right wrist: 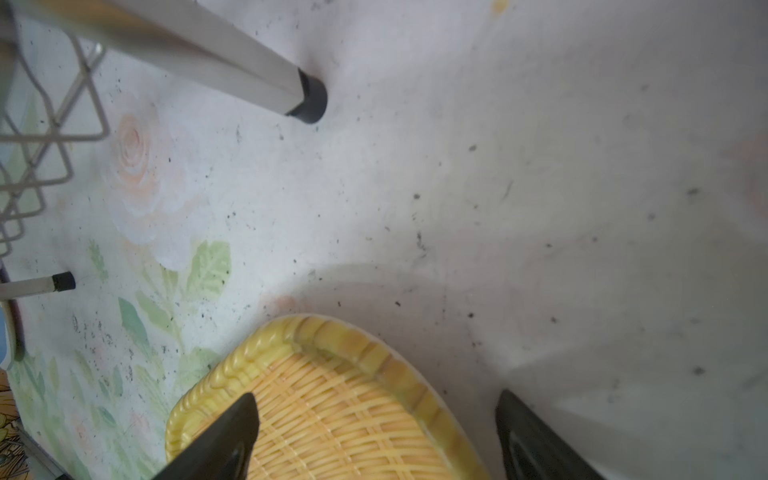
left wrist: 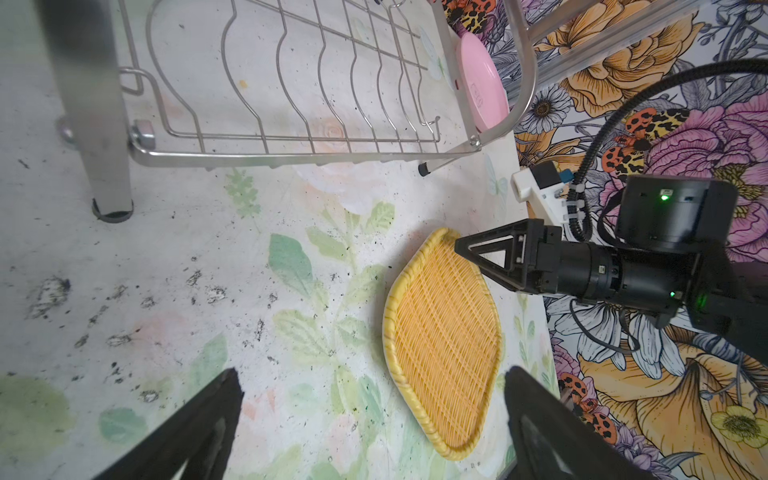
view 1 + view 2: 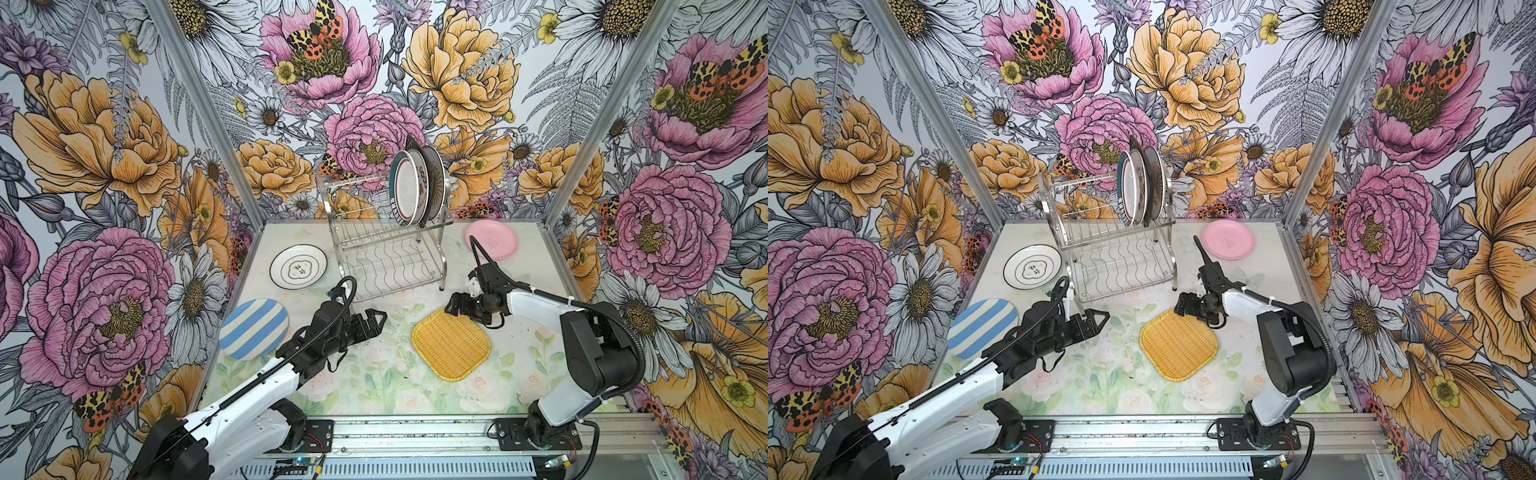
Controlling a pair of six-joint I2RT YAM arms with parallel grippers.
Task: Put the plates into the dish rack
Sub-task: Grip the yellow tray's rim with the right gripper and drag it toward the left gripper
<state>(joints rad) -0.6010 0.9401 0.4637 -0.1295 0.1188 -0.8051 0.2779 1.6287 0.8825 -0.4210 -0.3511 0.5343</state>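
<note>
Right gripper [image 3: 451,306] hangs low with jaws spread, empty. In the wrist view one finger [image 1: 224,432] is over the corner of the yellow woven-look rectangular plate [image 3: 451,345], the other outside its rim. Left gripper [image 3: 379,319] is released too, holding nothing. On the pale floral tabletop [image 3: 365,386], the two-tier steel wire dish rack [image 3: 386,257] has upright plates [image 3: 417,187] on its top tier. Lying flat: yellow plate just before the rack, blue-white striped round plate [image 3: 253,328], black-rimmed white round plate [image 3: 298,266], pink round plate [image 3: 492,239]. It looks like a pickup of the yellow one. Next: drop, pinch the rim, tip it upright for a slot.
</note>
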